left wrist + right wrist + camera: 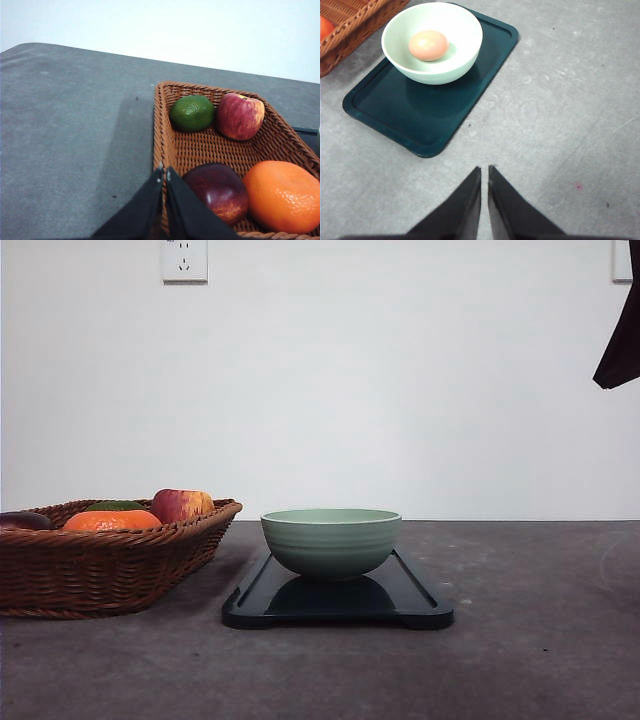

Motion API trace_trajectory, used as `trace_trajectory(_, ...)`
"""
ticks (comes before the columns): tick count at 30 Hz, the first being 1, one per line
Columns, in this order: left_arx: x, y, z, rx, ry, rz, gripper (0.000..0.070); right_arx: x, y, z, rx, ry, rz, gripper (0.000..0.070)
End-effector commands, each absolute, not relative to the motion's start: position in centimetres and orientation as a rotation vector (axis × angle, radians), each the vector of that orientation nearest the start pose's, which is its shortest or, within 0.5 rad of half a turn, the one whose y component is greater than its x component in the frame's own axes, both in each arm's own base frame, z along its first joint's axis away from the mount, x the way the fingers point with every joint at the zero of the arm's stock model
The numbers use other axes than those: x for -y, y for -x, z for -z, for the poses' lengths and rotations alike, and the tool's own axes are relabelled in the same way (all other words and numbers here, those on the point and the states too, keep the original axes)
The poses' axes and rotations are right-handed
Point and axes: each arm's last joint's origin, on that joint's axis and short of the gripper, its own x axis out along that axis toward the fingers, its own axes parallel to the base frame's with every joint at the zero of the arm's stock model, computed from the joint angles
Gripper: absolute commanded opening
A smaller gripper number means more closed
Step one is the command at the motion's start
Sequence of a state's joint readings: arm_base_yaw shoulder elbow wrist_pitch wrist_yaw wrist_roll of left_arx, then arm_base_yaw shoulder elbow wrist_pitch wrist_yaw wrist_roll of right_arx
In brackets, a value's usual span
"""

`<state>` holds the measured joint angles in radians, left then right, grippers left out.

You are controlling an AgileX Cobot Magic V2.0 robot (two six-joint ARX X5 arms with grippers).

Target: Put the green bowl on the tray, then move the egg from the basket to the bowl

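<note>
Both our grippers are clenched on nothing: the right gripper (484,170) hangs over bare table (560,125) near the tray (395,120), where the green bowl (432,42) cradles the egg (428,45); our left gripper (164,171) hovers at the basket (200,147) rim beside a dark red fruit (217,190)

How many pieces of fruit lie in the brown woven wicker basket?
4, all in the brown woven wicker basket: a round green lime and a red-yellow apple side by side, then a dark red-purple fruit beside a large orange. None looks hidden.
</note>
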<state>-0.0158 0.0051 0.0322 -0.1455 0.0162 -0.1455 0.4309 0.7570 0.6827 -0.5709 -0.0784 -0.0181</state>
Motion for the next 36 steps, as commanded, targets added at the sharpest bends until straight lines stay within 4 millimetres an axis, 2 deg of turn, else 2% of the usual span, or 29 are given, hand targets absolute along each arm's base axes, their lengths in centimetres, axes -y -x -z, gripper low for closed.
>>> trace_trajectory(1,0.2,-9.6,-15.5,-0.128,0.136,0.021,0.0000,-6.8,-14.0,-27.0,-0.631,0.122,-0.499,0.0015)
trace_trajectory(11,0.2,-9.6,-15.5,-0.128,0.136,0.020,0.0000,-6.5,-13.7,-27.4,-0.603,0.120,-0.494,0.0015)
trace_trajectory(17,0.2,-9.6,-15.5,-0.128,0.136,0.020,0.0000,-4.5,-12.6,-27.7,-0.500,0.115,-0.406,0.0015)
trace_trajectory(20,0.2,-9.6,-15.5,-0.128,0.136,0.021,0.0000,-3.2,-12.4,-26.8,-0.417,0.119,-0.327,0.0015)
trace_trajectory(25,0.2,-9.6,-15.5,-0.128,0.136,0.020,0.0000,-1.3,-11.5,-23.5,-0.305,0.087,-0.186,0.0015)
trace_trajectory(31,0.2,-9.6,-15.5,-0.128,0.136,0.021,0.0000,-0.4,-10.1,-20.1,-0.248,0.077,-0.103,0.0015)
trace_trajectory(36,0.2,-9.6,-15.5,-0.128,0.136,0.021,0.0000,0.1,-9.6,-18.1,-0.219,0.072,-0.055,0.0015)
